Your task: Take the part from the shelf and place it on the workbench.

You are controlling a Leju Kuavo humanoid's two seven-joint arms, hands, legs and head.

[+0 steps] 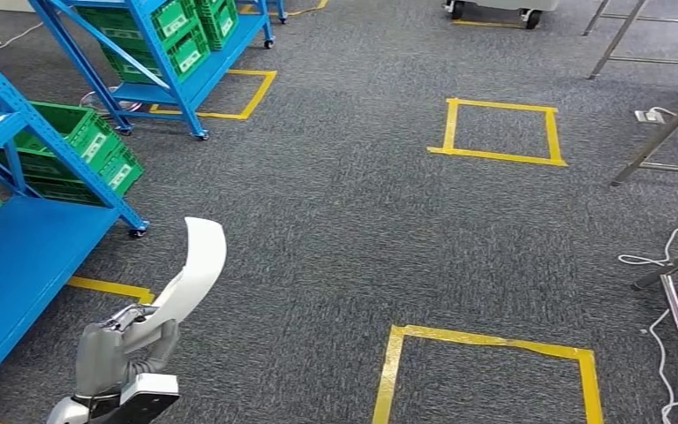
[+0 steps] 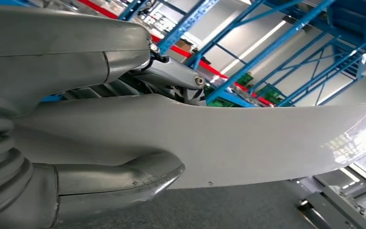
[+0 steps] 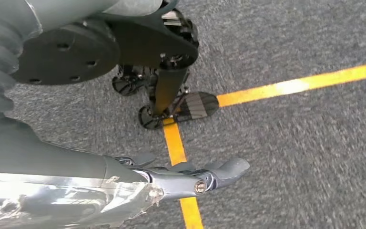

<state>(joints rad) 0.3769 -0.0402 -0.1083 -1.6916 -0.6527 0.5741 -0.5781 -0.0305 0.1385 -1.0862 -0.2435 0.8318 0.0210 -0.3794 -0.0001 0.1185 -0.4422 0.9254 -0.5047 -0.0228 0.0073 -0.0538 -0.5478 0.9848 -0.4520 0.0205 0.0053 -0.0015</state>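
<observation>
Item: part [image 1: 196,265]. A long, thin white piece, smooth and glossy, curved along its length like a shallow blade or cover panel. The free end is broad and rounded; the piece narrows toward the held end. In the left wrist view the part [image 2: 248,143] shows as a wide pale band with soft light reflections near its far end and a clean, unmarked surface.

Location: held in the air above the grey carpet [image 1: 344,221], at the lower left of the head view, just beside the near blue shelf [image 1: 18,256]. The free end points up and away from the robot, tilted slightly over to the right.

Left hand [image 1: 128,344]: grips the narrow end of the part. The grey thumb [image 2: 124,179] presses on one face and a darker finger [image 2: 174,74] lies on the opposite face, so the part is clamped between them.

Right hand [image 3: 186,179]: hangs over the carpet, fingers extended and close together, holding nothing; whether it is fully spread or partly curled cannot be told.

Surroundings: green bins [image 1: 75,146] on the near shelf; a second blue shelf [image 1: 177,53] on castors farther back with more green bins. Yellow tape squares [image 1: 499,132] mark the carpet, one far, one near. Metal legs [image 1: 662,132] and white cables [image 1: 671,256] at the right edge.
</observation>
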